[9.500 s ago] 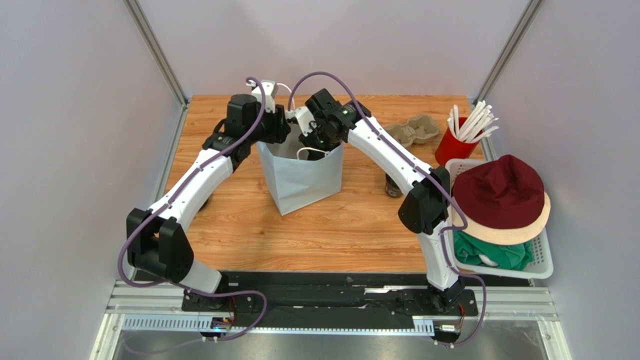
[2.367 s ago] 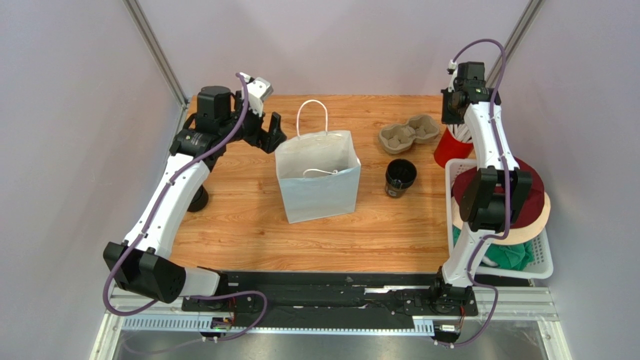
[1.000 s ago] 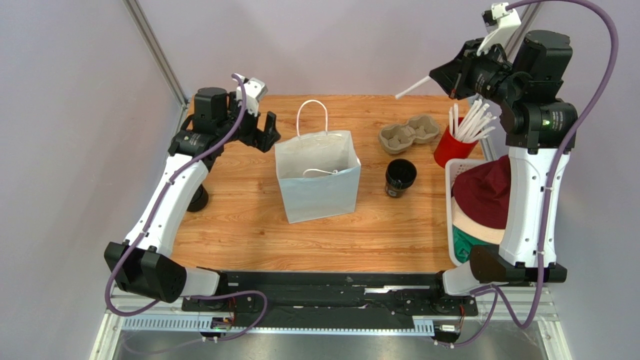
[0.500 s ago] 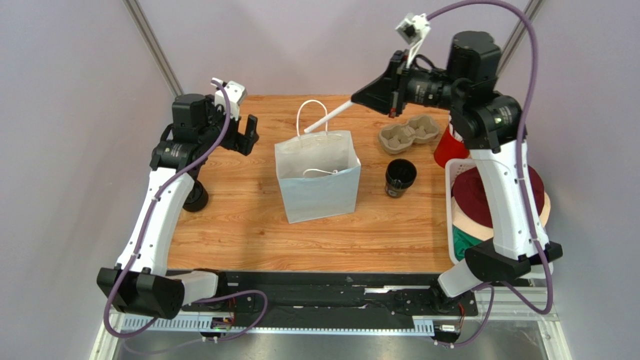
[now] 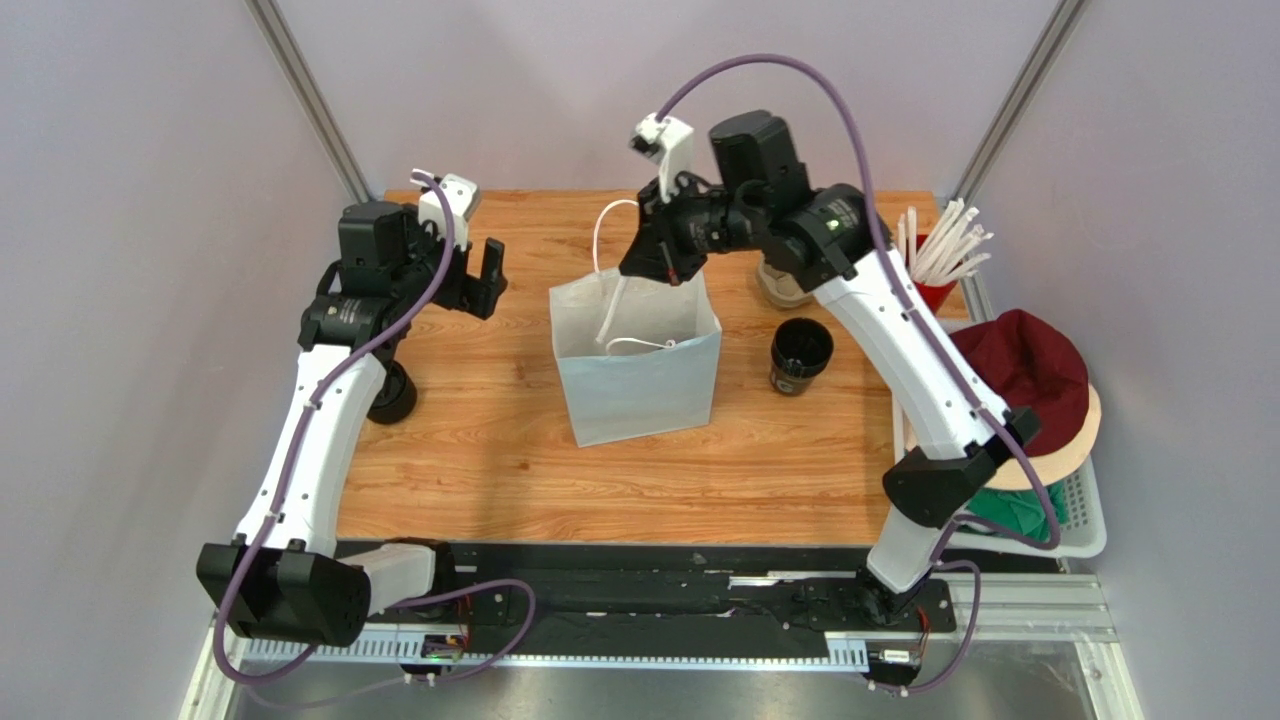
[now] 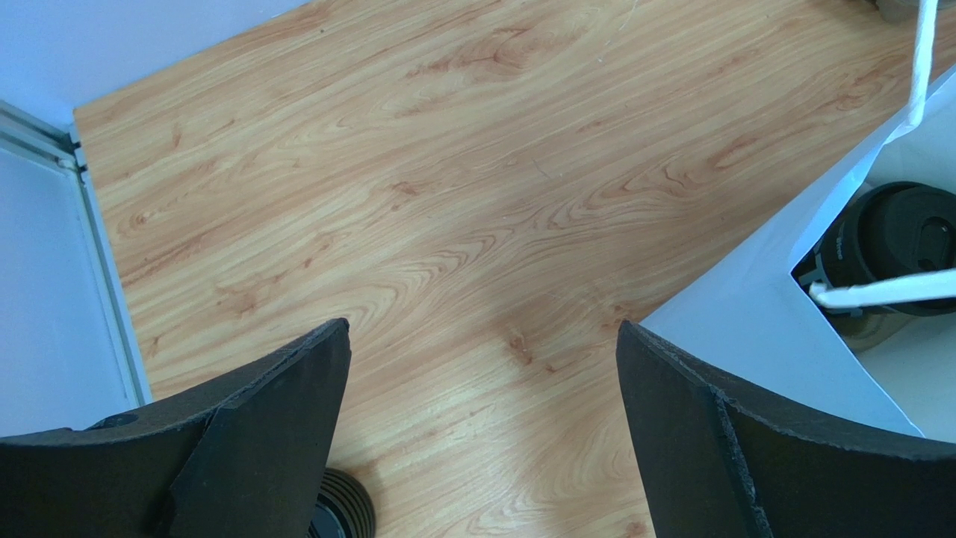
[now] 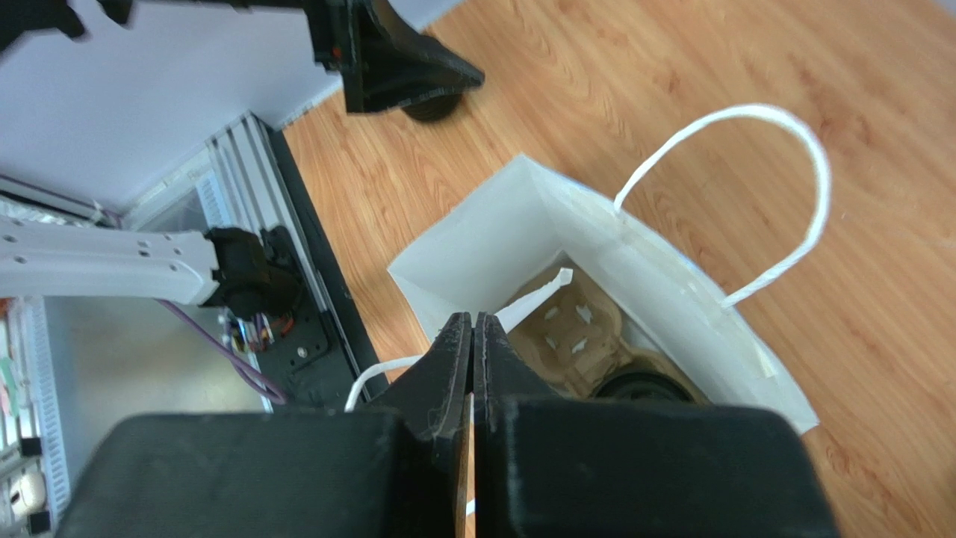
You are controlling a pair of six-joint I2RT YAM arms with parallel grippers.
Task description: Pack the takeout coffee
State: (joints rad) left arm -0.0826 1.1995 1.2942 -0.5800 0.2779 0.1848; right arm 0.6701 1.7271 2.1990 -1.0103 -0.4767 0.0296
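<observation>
From above: a white paper bag (image 5: 631, 375) stands at the middle of the surface (image 5: 481, 450). A black coffee cup (image 5: 801, 354) sits between it and the right edge, unpacked. Left wrist: the left hand (image 6: 483, 339) is released and empty, and a second black cup (image 6: 898, 230) is inside the bag. Right wrist: the right hand (image 7: 472, 327), clenched on a white straw (image 7: 541, 295), hovers over the bag and the pulp carrier (image 7: 572, 325) within it. One cup seemingly remains to be packed.

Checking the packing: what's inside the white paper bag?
A brown cup carrier, a black lidded cup and a white straw tip show; the bag walls hide the rest.
</observation>
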